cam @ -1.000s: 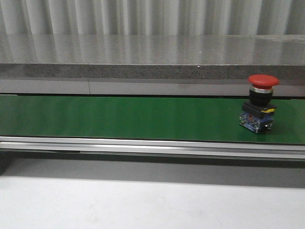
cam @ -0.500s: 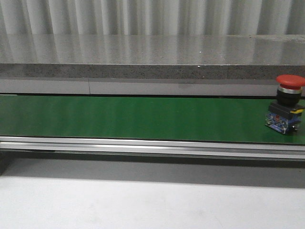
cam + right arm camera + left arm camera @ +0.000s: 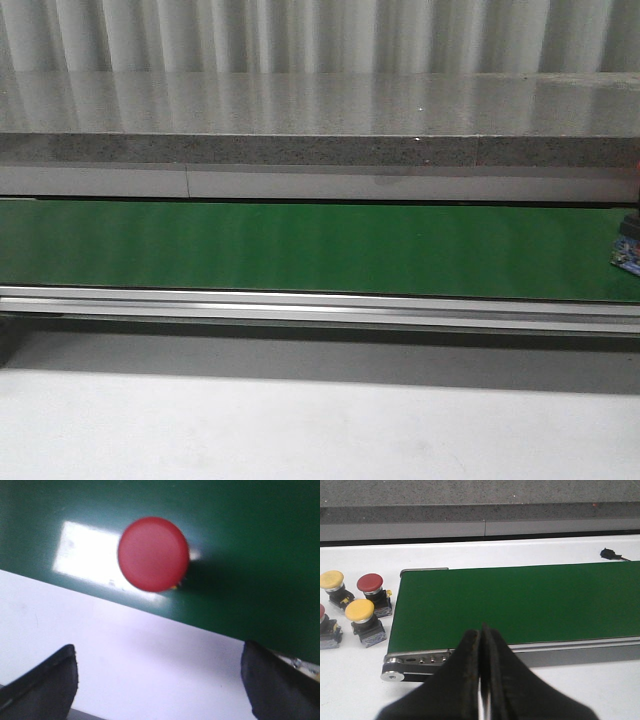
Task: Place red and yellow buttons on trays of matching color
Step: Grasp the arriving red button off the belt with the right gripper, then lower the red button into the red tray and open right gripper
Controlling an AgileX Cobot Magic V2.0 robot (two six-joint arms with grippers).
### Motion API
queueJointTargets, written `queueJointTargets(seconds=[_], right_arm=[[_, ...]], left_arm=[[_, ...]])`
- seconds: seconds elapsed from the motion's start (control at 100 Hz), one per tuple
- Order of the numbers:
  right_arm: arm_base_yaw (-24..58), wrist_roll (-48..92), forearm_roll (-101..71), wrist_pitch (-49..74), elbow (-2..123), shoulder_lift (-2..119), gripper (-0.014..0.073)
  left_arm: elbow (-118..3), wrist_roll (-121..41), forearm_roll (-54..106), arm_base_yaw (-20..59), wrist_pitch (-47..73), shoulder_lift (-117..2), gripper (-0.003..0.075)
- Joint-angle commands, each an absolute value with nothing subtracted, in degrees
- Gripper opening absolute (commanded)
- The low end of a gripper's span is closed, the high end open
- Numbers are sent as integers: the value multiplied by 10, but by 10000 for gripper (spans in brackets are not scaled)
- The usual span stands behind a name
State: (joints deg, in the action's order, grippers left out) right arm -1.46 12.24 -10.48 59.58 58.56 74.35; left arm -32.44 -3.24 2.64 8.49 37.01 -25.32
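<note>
A red button (image 3: 153, 553) stands on the green conveyor belt (image 3: 250, 540), seen from above in the right wrist view. My right gripper (image 3: 159, 652) hangs open over the white table beside the belt, short of the button and with nothing between its fingers. In the front view only the button's base (image 3: 630, 250) shows, at the belt's right edge. My left gripper (image 3: 481, 632) is shut and empty near the belt's other end (image 3: 520, 605). Beside that end stand two yellow buttons (image 3: 331, 580) (image 3: 359, 610) and a red button (image 3: 370, 582). The trays are out of view.
Another red button (image 3: 324, 630) is cut off by the edge of the left wrist view. A small black connector (image 3: 607, 554) lies on the white table beyond the belt. A grey stone ledge (image 3: 320, 120) runs behind the conveyor, whose metal side rail (image 3: 320, 305) faces me.
The red button has ridden the belt to the right and almost left the front view; only its base still shows there.
</note>
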Motion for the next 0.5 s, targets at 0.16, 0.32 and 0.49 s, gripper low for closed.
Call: queueJointTargets(seconds=[0.16, 0.32, 0.49], right_arm=[[-13, 160, -115, 517, 628, 798, 624], [-16, 174, -110, 495, 629, 825, 360], [-16, 174, -110, 470, 629, 826, 143]], left_arm=[[-339, -32, 33, 90, 332, -257, -20], [-339, -32, 33, 90, 332, -257, -20], [-339, -32, 33, 90, 332, -257, -20]])
